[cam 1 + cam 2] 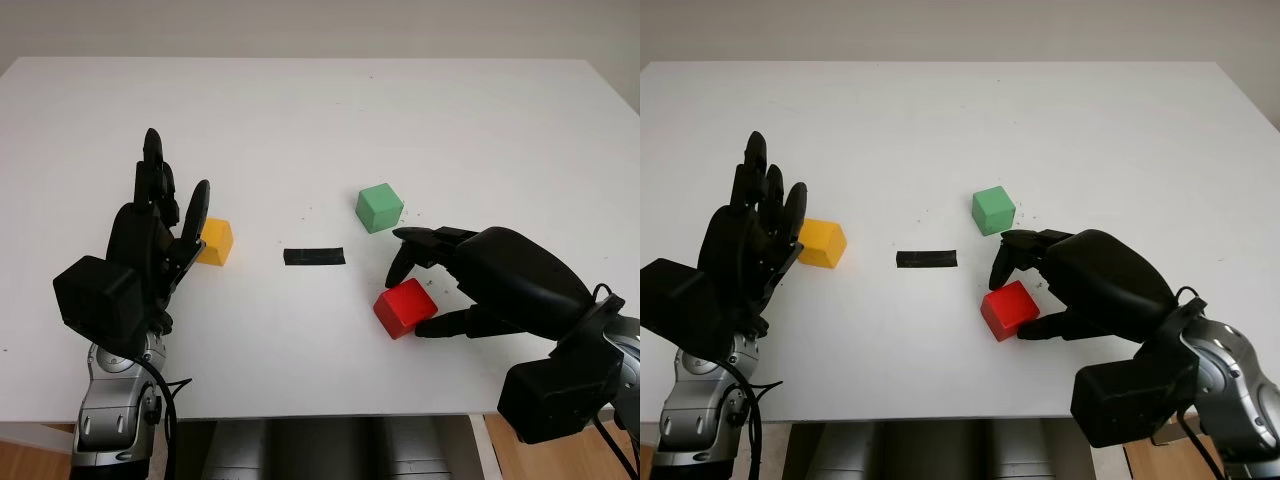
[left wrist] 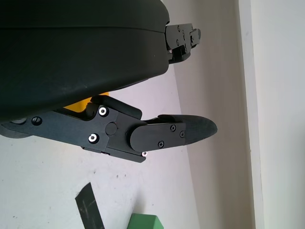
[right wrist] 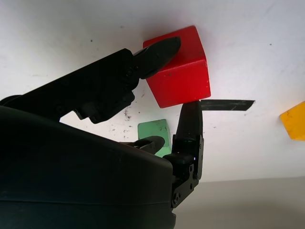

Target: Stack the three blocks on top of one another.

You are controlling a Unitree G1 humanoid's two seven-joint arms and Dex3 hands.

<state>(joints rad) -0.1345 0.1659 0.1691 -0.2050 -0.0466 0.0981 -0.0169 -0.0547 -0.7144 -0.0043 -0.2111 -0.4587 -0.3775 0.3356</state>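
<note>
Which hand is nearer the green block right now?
Right. The right hand closes around the red block just in front of the green block; the left hand is beside the yellow block.

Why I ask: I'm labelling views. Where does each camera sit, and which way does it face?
Left eye: head, facing forward-down at table; left robot hand beside yellow block, right robot hand pinching red block.
Right eye: same, slightly aside; shares everything, green block too.
Left wrist: past its robot hand toward tape.
Right wrist: past its fingers onto red block; shares green block with left wrist.
</note>
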